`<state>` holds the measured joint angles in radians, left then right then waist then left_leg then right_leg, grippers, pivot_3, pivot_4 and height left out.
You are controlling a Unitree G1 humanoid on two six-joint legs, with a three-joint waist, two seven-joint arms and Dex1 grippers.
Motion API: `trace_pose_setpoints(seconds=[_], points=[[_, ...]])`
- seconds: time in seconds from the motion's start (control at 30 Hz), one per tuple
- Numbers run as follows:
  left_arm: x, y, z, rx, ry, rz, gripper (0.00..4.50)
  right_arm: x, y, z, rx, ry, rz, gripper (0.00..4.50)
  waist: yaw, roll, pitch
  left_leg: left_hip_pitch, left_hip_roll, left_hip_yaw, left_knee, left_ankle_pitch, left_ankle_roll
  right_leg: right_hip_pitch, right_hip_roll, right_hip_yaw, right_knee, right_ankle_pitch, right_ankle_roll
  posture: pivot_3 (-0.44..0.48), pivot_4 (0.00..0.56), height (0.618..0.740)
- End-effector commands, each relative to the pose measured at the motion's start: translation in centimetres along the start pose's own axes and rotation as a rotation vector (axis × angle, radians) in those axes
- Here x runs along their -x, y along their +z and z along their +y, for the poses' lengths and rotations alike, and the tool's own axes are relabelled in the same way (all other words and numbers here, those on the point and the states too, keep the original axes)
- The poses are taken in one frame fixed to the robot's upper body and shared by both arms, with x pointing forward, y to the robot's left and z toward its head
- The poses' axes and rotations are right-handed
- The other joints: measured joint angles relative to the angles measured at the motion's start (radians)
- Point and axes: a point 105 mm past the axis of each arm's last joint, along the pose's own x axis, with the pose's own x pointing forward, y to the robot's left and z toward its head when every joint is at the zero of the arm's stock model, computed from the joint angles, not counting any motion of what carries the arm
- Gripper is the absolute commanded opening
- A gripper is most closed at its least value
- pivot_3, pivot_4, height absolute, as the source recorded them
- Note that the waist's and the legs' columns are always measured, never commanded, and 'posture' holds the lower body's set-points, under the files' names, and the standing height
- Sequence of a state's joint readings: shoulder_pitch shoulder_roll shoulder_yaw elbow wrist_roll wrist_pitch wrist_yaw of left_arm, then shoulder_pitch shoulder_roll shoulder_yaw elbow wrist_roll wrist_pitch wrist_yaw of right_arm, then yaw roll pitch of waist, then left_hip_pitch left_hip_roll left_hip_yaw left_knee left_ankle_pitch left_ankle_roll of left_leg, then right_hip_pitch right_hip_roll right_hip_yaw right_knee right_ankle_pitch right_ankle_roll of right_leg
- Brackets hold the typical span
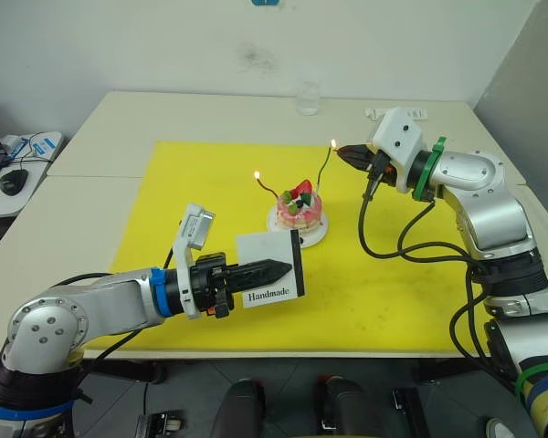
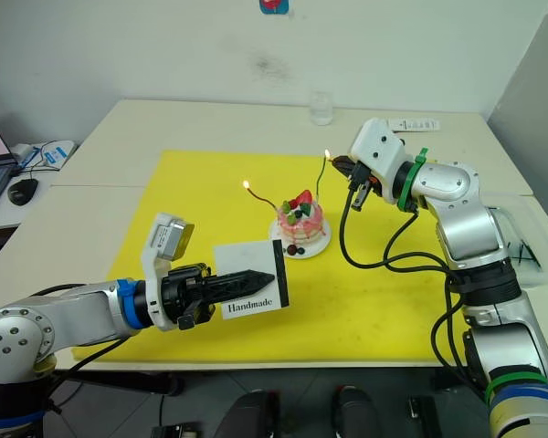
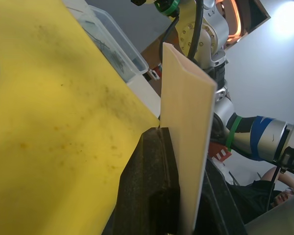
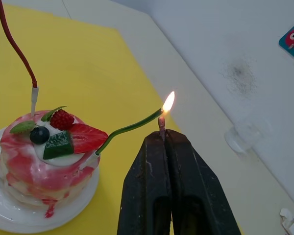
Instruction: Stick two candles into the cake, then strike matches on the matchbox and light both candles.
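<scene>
At the left of the table, the left gripper (image 1: 272, 270) is clenched on the matchbox (image 1: 272, 267). The box is held upright above the yellow mat (image 1: 164, 228), clear of its surface, with the printed word "Handmade" facing the front edge of the table and the dark striking strip along the side nearest the cake. In the left wrist view the box (image 3: 188, 137) appears edge-on, pinched between the two black fingers (image 3: 147, 186).

Near the centre of the mat stands the cake (image 1: 299, 211) on its white plate (image 1: 312, 237). Both candles are planted in the cake. The red candle (image 1: 268, 189) leans out toward the left and carries a small flame at its tip. The green candle (image 1: 325, 164) rises and bends toward the right; its tip is also burning.

To the right of the cake, the right gripper (image 1: 345, 152) is closed on a match (image 4: 161, 126). In the right wrist view the fingers (image 4: 152, 181) press together with a short stub of the match protruding from between them. The match tip sits right at the tip of the green candle (image 4: 130, 129), and one flame covers both.

Behind the mat, a clear glass (image 1: 308, 99) stands on the bare table (image 1: 119, 119) near the wall.
</scene>
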<state>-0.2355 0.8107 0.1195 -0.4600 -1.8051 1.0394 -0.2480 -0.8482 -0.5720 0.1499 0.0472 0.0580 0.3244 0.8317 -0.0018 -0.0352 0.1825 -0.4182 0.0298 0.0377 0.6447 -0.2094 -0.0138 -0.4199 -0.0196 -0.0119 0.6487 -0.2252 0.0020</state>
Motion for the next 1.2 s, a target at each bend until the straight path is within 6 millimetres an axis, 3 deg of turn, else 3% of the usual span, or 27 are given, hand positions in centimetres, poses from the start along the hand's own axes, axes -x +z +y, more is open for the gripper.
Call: trace_pose_setpoints(seconds=[0.03,0.93,1.2], points=[[-0.1,0.3,-0.8,-0.026,-0.031,0.000,0.00,0.2,1.6,-1.0,0.052,-0.030,-0.037,0.04,0.000,0.000,0.000,0.000,0.000,0.000,0.000,0.000,0.000,0.000,0.000,0.000,0.000,0.000,0.000,0.000,0.150,0.740],[-0.2,0.3,-0.8,-0.025,-0.037,0.004,0.00,0.4,0.9,-1.6,0.063,-0.049,-0.013,0.04,0.000,0.000,0.000,0.000,0.000,0.000,0.000,0.000,0.000,0.000,0.000,0.000,0.000,0.000,0.000,0.000,0.150,0.740],[-0.4,-0.2,-1.0,-0.021,-0.055,0.020,0.00,1.6,0.5,-1.9,0.054,-0.076,0.013,0.04,0.000,0.000,0.000,0.000,0.000,0.000,0.000,0.000,0.000,0.000,0.000,0.000,0.000,0.000,0.000,0.000,0.150,0.740]])
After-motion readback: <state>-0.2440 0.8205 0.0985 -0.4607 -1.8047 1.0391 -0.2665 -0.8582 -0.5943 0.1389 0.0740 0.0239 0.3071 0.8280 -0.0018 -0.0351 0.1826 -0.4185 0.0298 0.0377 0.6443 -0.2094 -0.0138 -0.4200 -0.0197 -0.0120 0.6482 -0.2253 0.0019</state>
